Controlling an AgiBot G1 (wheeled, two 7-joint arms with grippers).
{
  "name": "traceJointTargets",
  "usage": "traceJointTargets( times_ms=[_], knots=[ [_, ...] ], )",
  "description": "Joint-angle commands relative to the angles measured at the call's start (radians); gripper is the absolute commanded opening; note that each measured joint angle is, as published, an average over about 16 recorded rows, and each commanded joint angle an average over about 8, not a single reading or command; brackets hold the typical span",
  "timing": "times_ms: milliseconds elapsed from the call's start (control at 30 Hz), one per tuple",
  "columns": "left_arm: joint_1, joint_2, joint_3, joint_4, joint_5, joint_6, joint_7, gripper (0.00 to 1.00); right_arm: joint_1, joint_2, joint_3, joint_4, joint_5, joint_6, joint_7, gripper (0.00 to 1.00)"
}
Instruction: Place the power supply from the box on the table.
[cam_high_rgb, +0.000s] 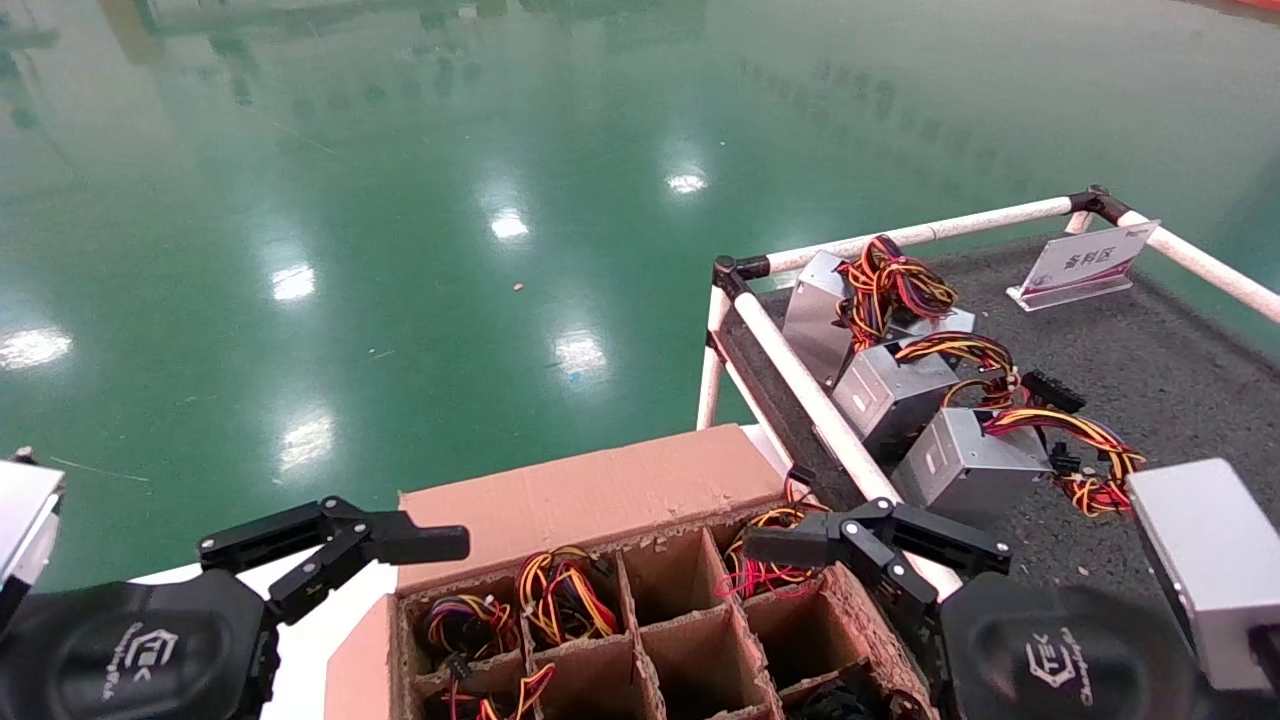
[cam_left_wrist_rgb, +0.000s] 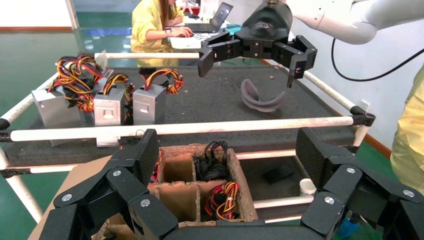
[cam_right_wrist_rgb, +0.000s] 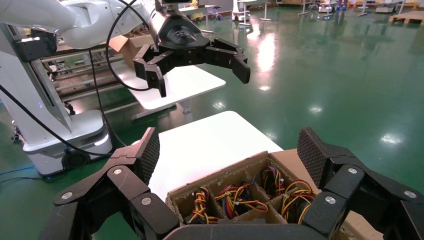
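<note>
The brown box stands below me, its grid cells holding power supplies of which only the red, yellow and black wire bundles show. My left gripper hovers open over the box's left edge, with nothing between its fingers. Over the box's right side my right gripper is also open and empty. Three silver power supplies with wires lie in a row on the dark table along its white rail. In the right wrist view the box cells lie under the right gripper.
A white sign stands at the table's far side. A grey curved strap lies on the table. The box rests on a white tabletop. People in yellow are beyond the table and beside it. Green floor surrounds everything.
</note>
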Motion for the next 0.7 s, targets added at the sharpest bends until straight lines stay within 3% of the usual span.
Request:
traceJointTargets(
  times_ms=[33,700],
  knots=[
    [0.000,0.000,0.000,0.000,0.000,0.000,0.000,1.00,0.002,-0.001,0.000,-0.004,-0.002,0.000,-0.001,1.00],
    [0.000,0.000,0.000,0.000,0.000,0.000,0.000,1.00,0.010,-0.003,-0.001,-0.017,-0.008,0.002,-0.003,1.00]
  ],
)
